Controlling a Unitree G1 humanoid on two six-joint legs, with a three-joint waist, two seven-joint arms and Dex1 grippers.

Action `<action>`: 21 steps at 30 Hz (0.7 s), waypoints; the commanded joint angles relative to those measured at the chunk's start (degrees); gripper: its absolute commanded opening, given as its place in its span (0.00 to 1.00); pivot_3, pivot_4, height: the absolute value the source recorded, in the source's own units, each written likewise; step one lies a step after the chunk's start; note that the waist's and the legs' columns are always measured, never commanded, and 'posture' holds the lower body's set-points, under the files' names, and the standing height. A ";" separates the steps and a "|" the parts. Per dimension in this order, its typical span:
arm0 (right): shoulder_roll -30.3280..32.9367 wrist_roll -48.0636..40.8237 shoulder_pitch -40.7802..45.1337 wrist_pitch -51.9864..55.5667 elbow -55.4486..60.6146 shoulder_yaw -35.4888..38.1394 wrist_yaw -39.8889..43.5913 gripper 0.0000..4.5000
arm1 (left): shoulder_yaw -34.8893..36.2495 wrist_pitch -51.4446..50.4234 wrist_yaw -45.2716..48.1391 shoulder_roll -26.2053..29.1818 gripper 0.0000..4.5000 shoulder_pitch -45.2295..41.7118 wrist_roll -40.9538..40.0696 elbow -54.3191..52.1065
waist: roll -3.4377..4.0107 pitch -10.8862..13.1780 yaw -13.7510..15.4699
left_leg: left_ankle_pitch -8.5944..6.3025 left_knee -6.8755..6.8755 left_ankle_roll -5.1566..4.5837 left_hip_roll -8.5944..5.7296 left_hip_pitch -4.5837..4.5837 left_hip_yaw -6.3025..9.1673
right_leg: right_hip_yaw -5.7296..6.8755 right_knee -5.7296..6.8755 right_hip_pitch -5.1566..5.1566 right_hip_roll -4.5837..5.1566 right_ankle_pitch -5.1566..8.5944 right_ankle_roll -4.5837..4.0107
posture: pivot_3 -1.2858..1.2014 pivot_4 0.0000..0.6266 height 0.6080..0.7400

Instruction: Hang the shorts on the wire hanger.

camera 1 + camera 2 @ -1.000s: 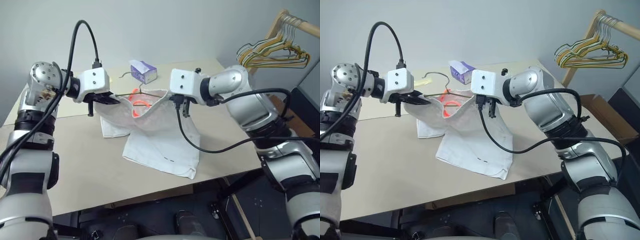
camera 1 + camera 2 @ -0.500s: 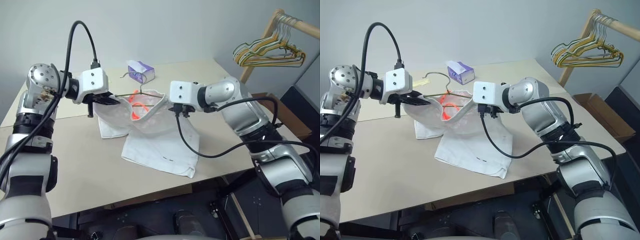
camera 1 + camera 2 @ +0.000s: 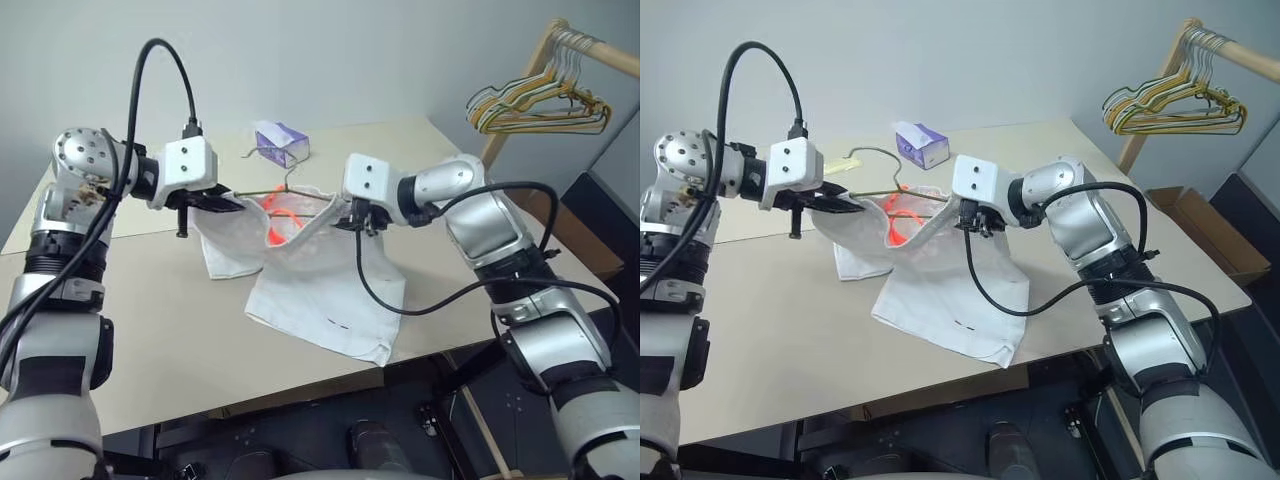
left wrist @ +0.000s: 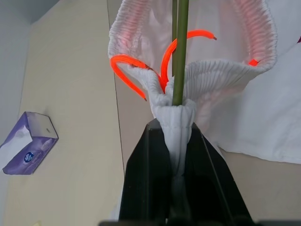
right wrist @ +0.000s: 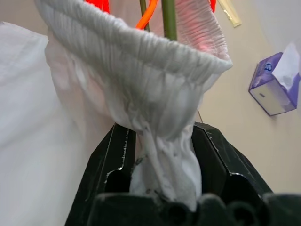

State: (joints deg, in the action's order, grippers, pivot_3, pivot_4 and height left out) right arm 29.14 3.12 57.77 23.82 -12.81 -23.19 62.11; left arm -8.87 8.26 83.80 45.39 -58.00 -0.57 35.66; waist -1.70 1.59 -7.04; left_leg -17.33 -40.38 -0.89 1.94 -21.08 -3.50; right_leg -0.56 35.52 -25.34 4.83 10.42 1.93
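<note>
Now the shorts (image 3: pixel 315 270) hang half over the table (image 3: pixel 150 310). Left gripper (image 4: pixel 175 141) pinches waistband and hanger (image 4: pixel 178 52) tight. Right gripper (image 5: pixel 162 155) grips cloth, maybe loosely; it could slip off.

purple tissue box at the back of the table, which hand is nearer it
Too close to call. The purple tissue box sits behind both: left hand to its near-left, right hand to its near-right, each gripping the white shorts' waistband.
</note>
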 commanded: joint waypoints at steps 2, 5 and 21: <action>0.74 -1.44 0.38 1.28 1.68 2.62 1.23 0.08 | 2.12 0.78 -0.72 1.57 0.00 -0.17 -1.24 -1.06 | 0.00 0.00 0.02 | 0.00 0.00 0.00 0.00 0.01 0.00 | -0.01 0.03 0.00 0.00 0.00 0.00 | 0.50 0.00 1.00; 1.03 -1.68 0.03 2.10 2.18 2.85 1.29 0.00 | 1.87 2.82 -1.67 1.73 0.00 0.34 -0.37 -0.13 | 0.00 0.00 0.06 | 0.00 -0.01 0.01 0.00 0.02 0.01 | 0.00 0.08 0.00 0.00 0.00 0.00 | 0.50 0.00 1.00; 2.48 -5.33 -5.36 15.52 8.86 7.73 -2.14 0.00 | 10.11 2.22 -16.94 1.85 0.99 0.63 -2.66 6.70 | 0.00 0.00 0.09 | 0.01 -0.04 0.01 0.00 0.02 0.02 | 0.00 0.12 -0.01 0.01 0.00 0.00 | 0.50 0.00 1.00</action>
State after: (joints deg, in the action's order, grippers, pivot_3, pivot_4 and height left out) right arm 30.64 -1.03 52.24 36.00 -6.87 -18.99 61.32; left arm -2.04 11.25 69.99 46.08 -56.86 -1.05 43.42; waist -1.71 1.59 -6.95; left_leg -17.32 -40.42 -0.88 1.93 -21.07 -3.47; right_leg -0.56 35.65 -25.35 4.86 10.42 1.93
